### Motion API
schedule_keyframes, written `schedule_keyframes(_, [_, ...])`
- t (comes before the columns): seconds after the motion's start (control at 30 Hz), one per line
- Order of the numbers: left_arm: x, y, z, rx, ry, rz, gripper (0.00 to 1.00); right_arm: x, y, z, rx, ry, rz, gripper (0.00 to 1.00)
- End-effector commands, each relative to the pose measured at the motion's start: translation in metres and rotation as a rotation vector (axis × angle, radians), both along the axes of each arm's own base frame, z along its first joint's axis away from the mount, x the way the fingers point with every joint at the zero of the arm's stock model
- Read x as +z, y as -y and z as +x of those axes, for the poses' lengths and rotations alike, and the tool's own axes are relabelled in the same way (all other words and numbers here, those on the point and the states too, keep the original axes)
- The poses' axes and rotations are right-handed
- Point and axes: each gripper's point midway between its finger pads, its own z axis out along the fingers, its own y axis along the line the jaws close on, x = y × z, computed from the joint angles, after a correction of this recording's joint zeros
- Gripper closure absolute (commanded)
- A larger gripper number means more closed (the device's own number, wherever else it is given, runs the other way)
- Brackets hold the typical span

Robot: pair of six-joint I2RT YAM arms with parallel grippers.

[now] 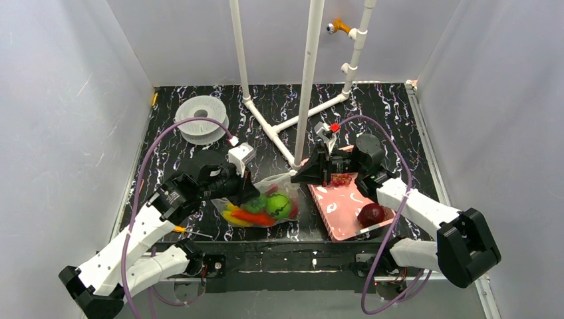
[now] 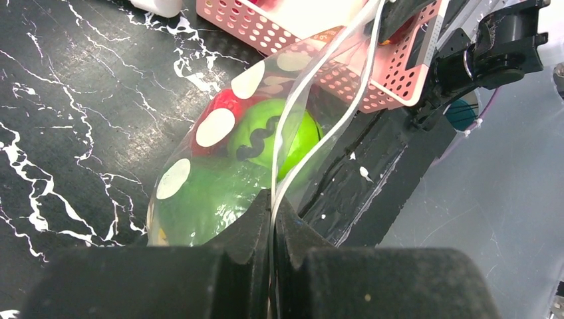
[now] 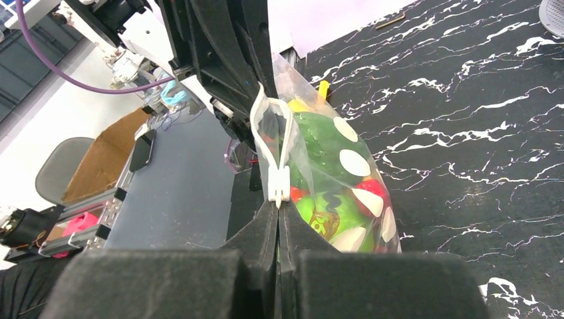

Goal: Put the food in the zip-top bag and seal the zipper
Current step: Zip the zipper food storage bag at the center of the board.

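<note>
The zip-top bag (image 1: pixel 266 203) lies between my two grippers, holding food: a green ball (image 1: pixel 278 204) and red and yellow pieces (image 1: pixel 245 216). My left gripper (image 2: pixel 273 207) is shut on the zipper (image 2: pixel 318 76) at the bag's left end, with green food (image 2: pixel 266 136) showing behind the dotted plastic. My right gripper (image 3: pixel 278 207) is shut on the bag's other end, just under a white slider (image 3: pixel 279 183). Between the two grips the zipper (image 3: pixel 266 123) gapes in a narrow loop. More food, a dark red round piece (image 1: pixel 371 214) and a red piece (image 1: pixel 342 179), sits in the pink basket (image 1: pixel 339 209).
The pink basket stands right of the bag, under my right arm. A grey-white filament spool (image 1: pixel 201 118) rests at the back left. A white pipe frame (image 1: pixel 307 80) rises from the middle back of the table. White walls enclose the black marbled table (image 1: pixel 399 119).
</note>
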Motion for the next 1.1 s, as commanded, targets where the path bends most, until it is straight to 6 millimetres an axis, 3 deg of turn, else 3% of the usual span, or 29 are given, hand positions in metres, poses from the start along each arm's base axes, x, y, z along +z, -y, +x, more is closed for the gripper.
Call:
schedule_keyframes(0.0, [0.028, 0.008, 0.0, -0.03, 0.02, -0.057, 0.93, 0.019, -0.005, 0.003, 0.006, 0.037, 0.04, 0.99])
schedule_keyframes(0.13, [0.041, 0.018, 0.0, -0.052, -0.005, -0.093, 0.5, 0.022, -0.007, 0.003, 0.004, 0.029, 0.042, 0.99])
schedule_keyframes(0.2, [0.051, 0.025, 0.001, -0.072, -0.006, -0.122, 0.39, 0.022, -0.009, 0.0, 0.016, 0.03, 0.042, 0.99])
schedule_keyframes(0.3, [0.065, 0.043, 0.004, -0.129, -0.042, -0.153, 0.33, 0.021, -0.011, -0.002, 0.027, 0.023, 0.04, 0.99])
schedule_keyframes(0.43, [0.072, 0.065, 0.017, -0.163, -0.079, -0.177, 0.33, 0.021, -0.013, 0.0, 0.019, 0.01, 0.039, 0.99])
schedule_keyframes(0.57, [0.069, 0.075, 0.027, -0.16, -0.086, -0.187, 0.36, 0.024, -0.014, 0.001, 0.005, -0.003, 0.04, 0.99])
schedule_keyframes(0.77, [0.069, 0.087, 0.029, -0.2, -0.104, -0.22, 0.52, 0.025, -0.017, 0.0, 0.011, -0.013, 0.033, 0.99])
schedule_keyframes(0.97, [0.066, 0.093, 0.028, -0.225, -0.125, -0.232, 0.74, 0.023, -0.017, 0.001, 0.006, -0.012, 0.032, 0.99])
schedule_keyframes(1.07, [0.063, 0.094, 0.024, -0.24, -0.149, -0.239, 0.78, 0.024, -0.017, 0.001, 0.001, -0.012, 0.033, 0.99])
